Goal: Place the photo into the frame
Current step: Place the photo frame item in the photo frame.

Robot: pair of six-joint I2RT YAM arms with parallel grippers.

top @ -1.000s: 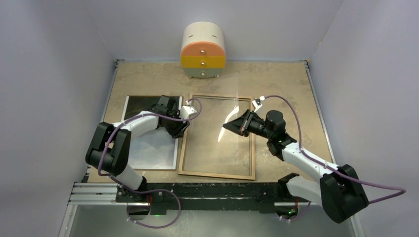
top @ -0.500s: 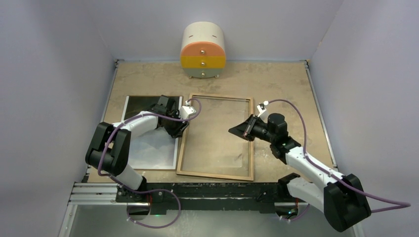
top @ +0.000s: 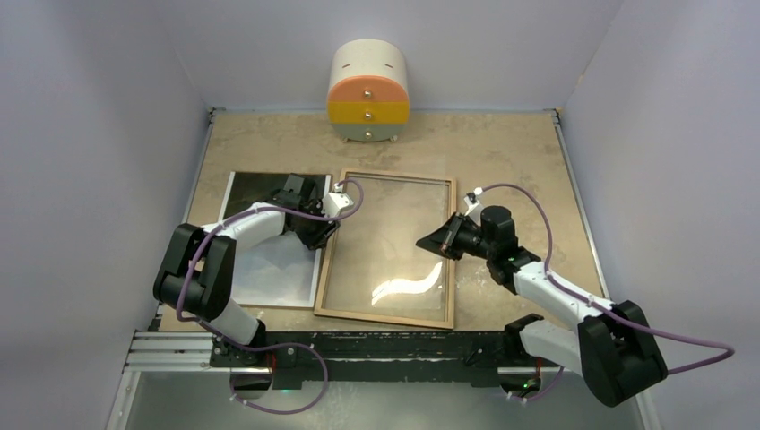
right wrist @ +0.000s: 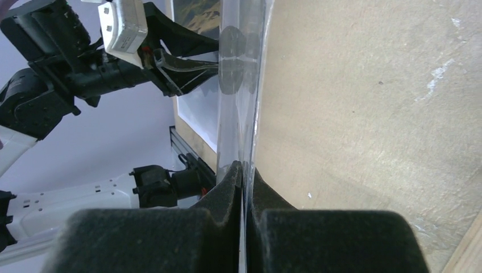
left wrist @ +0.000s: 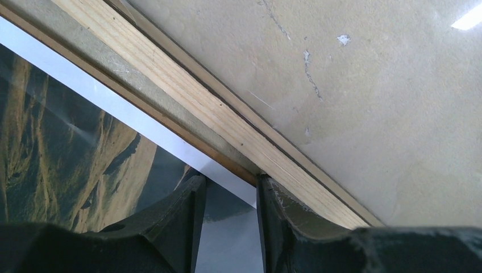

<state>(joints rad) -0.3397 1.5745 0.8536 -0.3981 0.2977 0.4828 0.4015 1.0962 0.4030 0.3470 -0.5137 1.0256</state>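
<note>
The frame (top: 381, 315) lies wood-coloured back up at the table's middle. Its clear glass pane (top: 394, 242) is tilted, and my right gripper (top: 428, 242) is shut on the pane's right edge; in the right wrist view the pane (right wrist: 239, 85) runs edge-on between the pads of the gripper (right wrist: 244, 170). The photo (top: 273, 269) lies picture up left of the frame, partly under my left arm. My left gripper (top: 324, 235) sits low at the frame's left rail. In the left wrist view it (left wrist: 227, 185) is slightly open over the photo (left wrist: 68, 148), with one fingertip against the frame's (left wrist: 187, 96) wooden edge.
A small round drawer cabinet (top: 368, 91) in cream, orange and yellow stands at the back of the table. Grey walls close in both sides. The arms' black mounting rail (top: 358, 345) runs along the near edge.
My right gripper has shifted right and slightly nearer with the glass pane. The frame's near end has slid a little to the left. My left gripper has barely moved.
</note>
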